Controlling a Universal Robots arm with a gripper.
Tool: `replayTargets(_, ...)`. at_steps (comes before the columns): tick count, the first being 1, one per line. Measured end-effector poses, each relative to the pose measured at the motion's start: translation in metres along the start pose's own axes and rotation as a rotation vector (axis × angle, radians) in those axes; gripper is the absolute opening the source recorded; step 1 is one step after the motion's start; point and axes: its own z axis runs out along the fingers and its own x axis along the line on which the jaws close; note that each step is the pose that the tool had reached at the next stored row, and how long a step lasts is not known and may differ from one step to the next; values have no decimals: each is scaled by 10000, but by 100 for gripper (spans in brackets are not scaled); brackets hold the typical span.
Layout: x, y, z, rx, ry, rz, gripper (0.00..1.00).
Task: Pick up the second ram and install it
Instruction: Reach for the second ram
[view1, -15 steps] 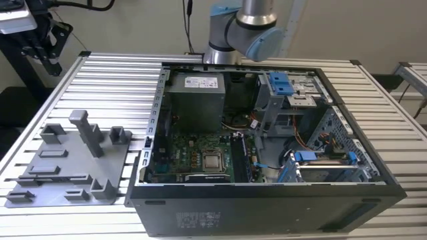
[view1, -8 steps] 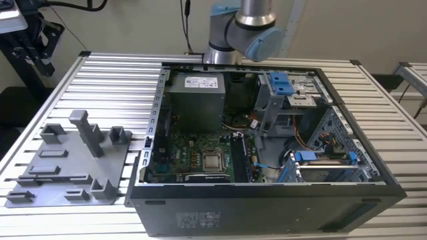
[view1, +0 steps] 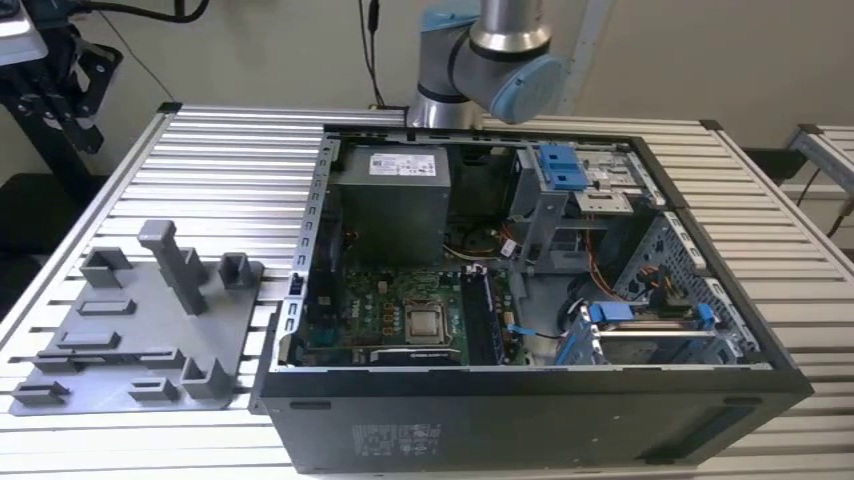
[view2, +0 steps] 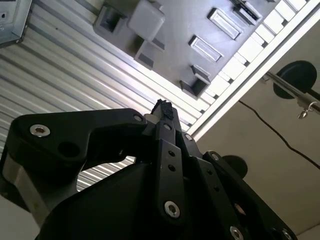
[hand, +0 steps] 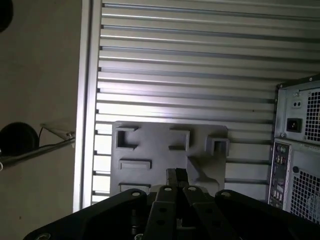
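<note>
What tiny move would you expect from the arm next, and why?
Probably a slow descent toward the grey holder tray. In both wrist views the gripper hangs well above that tray, with its fingers together and nothing between them, so it looks too high to take anything from the holders yet.

Your work table (view1: 227, 140) carries two things: the open computer case (view1: 534, 410) toward the exterior view's right, and the holder tray (view1: 147, 345) just beside it on the exterior view's left. On the tray, the tall post (view1: 174, 265) stands near the middle, with low blocks (view1: 207, 378) around it. Your arm (view1: 487, 70) rises behind the case. Inside the case, the power supply (view1: 390, 200) sits at the back, the motherboard (view1: 360, 310) lies in front of it, and the drive bays (view1: 587, 180) stand to the exterior view's right. In the first wrist view, your gripper (hand: 176, 175) hangs above the tray.
</note>
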Motion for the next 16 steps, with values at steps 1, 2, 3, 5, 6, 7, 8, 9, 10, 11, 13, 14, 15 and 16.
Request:
replayTargets(1,10,-6,0,0,0,0,11)
replayTargets(2,25,-14,-2,1,1,1,11)
replayTargets(3,42,-23,-2,1,0,0,11)
replayTargets(5,62,-54,-4,-1,1,1,11)
replayTargets(6,65,-77,-5,0,0,1,11)
replayTargets(7,66,-98,-5,0,0,0,11)
replayTargets(8,67,-121,-7,0,1,0,11)
replayTargets(9,68,-145,-7,0,0,-1,11)
replayTargets(10,69,-168,-8,0,1,-2,11)
replayTargets(11,71,-196,-9,1,1,-2,11)
replayTargets(13,77,-261,-11,0,0,-4,11)
replayTargets(14,81,-292,-12,0,1,-3,11)
replayTargets(15,85,-324,-13,0,0,-3,11)
replayTargets(16,89,-357,-15,0,1,-4,11)
